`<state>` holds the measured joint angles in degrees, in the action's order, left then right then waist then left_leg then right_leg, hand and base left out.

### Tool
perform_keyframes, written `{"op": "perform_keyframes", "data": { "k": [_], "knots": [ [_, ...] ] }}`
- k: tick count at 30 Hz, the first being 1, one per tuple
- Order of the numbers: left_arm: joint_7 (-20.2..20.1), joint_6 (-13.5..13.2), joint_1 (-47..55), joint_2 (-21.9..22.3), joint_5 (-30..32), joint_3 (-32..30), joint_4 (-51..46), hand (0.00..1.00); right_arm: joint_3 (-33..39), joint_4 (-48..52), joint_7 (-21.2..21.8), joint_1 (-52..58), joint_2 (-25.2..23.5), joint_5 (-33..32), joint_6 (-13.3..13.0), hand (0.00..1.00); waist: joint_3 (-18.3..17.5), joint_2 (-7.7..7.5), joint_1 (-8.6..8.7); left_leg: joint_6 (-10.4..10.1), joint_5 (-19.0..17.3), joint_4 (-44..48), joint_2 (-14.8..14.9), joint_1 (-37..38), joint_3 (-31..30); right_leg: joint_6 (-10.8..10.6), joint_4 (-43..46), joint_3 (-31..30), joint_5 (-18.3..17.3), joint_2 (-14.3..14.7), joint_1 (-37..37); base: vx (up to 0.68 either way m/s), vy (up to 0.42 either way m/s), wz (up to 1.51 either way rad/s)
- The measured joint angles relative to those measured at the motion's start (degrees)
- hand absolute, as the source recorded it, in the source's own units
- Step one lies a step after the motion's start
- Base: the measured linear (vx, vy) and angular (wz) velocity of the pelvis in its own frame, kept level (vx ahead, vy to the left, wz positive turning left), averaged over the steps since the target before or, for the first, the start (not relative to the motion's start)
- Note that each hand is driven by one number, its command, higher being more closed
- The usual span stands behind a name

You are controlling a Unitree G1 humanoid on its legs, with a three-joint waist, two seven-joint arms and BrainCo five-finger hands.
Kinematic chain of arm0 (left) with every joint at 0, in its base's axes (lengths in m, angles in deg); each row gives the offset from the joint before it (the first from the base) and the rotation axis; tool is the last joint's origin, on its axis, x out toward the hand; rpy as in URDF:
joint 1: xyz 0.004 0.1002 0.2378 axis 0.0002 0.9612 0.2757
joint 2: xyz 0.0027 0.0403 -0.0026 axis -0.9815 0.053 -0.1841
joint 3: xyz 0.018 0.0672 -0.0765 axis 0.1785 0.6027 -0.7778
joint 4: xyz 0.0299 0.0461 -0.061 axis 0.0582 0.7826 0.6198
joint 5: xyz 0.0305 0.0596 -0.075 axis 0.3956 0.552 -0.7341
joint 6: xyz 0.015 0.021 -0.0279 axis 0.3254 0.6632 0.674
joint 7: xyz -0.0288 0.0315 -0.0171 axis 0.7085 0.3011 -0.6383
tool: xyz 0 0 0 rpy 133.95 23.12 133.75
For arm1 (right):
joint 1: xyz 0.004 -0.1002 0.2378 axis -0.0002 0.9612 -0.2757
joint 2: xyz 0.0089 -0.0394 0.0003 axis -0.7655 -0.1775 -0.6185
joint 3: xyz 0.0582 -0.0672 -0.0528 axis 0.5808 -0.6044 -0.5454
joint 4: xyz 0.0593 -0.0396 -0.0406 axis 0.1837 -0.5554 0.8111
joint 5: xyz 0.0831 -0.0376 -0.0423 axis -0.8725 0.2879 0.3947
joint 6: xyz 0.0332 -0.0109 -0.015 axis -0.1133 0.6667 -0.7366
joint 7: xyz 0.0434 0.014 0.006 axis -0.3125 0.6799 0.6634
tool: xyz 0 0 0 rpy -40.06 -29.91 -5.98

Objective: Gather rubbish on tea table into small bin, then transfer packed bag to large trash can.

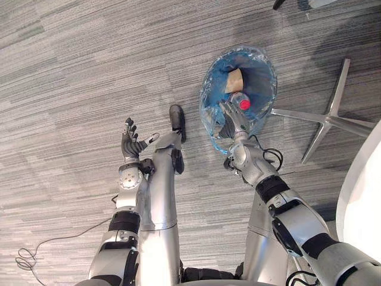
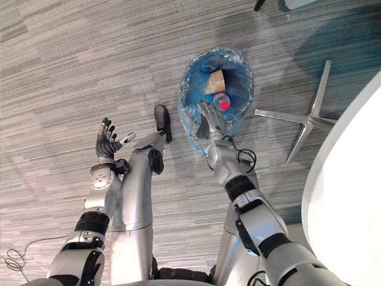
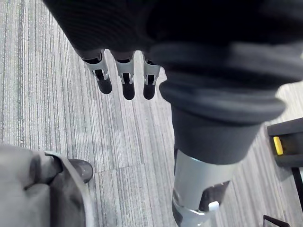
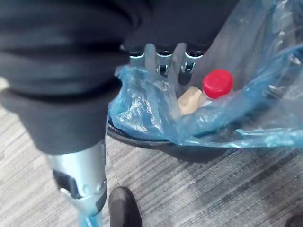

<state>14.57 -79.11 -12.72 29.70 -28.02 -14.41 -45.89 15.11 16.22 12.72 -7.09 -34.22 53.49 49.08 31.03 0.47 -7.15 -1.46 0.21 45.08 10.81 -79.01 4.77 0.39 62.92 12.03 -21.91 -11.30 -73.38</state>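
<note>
My right robot hand reaches over the near rim of the small bin on the floor, against its blue bag. It grips nothing. The left robot hand hangs open and empty, farther off.

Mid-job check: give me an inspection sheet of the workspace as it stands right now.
surface: grey striped carpet; white table edge at the robot's right.
job's things: small bin lined with a blue bag; inside, a red-capped bottle and a brown paper scrap.
clutter: nothing seen.
hands: right hand reaches over the bin's near rim into the bag; left hand open above the carpet, holding nothing.
cables: a thin one coiled on the carpet at the robot's left; black ones looping by the right wrist.
surroundings: silver chair base beside the bin.
</note>
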Motion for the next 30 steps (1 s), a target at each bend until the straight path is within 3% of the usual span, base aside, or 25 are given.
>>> {"op": "perform_keyframes", "data": {
  "k": [1, 2, 12, 22, 30],
  "knots": [
    [0.0, -0.2, 0.0, 0.0, -0.1, 0.0, 0.0, 0.00, -0.1, -0.5, 0.3, -0.3, -0.1, 0.0, 0.1, 0.00, 0.0, 0.00, -0.07, 0.0, 0.0, 0.0, 0.0, -0.2, -0.1, 0.0, 0.0, 0.1, 0.0, 0.0, -0.1, -0.03, -0.014, 0.06],
    [0.0, -0.5, 0.0, -0.1, -0.3, 0.1, -0.1, 0.00, -0.1, -1.7, 0.6, -0.7, -0.2, 0.0, 0.3, 1.00, 0.0, 0.00, -0.06, 0.0, 0.0, 0.0, -0.1, -0.4, -0.2, 0.0, 0.1, 0.3, 0.0, -0.1, -0.2, -0.03, -0.008, 0.09],
    [-0.2, -0.9, 0.0, 0.1, -0.3, 0.6, 0.1, 0.00, -0.5, -7.6, 2.5, -2.4, 0.0, -1.6, 0.7, 1.00, -0.1, 0.13, -0.01, 0.0, -0.3, 0.3, -0.9, -0.3, -0.3, 0.4, 1.0, 0.3, -0.5, -0.9, -0.1, -0.03, -0.005, 0.04],
    [-0.2, -0.4, 0.0, 0.5, -0.3, 0.6, 1.3, 0.00, -1.3, -7.4, 2.9, -2.1, 0.0, -3.9, 0.5, 1.00, -0.2, 0.24, 0.00, 0.1, 0.0, 0.3, -0.8, 1.3, -0.1, 0.5, 0.9, 0.0, -0.4, -0.7, 1.2, -0.03, -0.009, -0.01],
    [-0.3, 1.4, 0.1, 2.4, 0.1, 0.5, 2.3, 0.00, -0.9, 6.5, 2.3, 3.9, 0.1, -6.4, 0.4, 1.00, -1.8, 0.41, 0.19, 0.6, -0.5, 1.2, 0.4, 4.6, -0.1, 0.8, 0.7, -0.1, -0.2, 0.3, 4.8, -0.03, -0.015, -0.06]
  ]
}}
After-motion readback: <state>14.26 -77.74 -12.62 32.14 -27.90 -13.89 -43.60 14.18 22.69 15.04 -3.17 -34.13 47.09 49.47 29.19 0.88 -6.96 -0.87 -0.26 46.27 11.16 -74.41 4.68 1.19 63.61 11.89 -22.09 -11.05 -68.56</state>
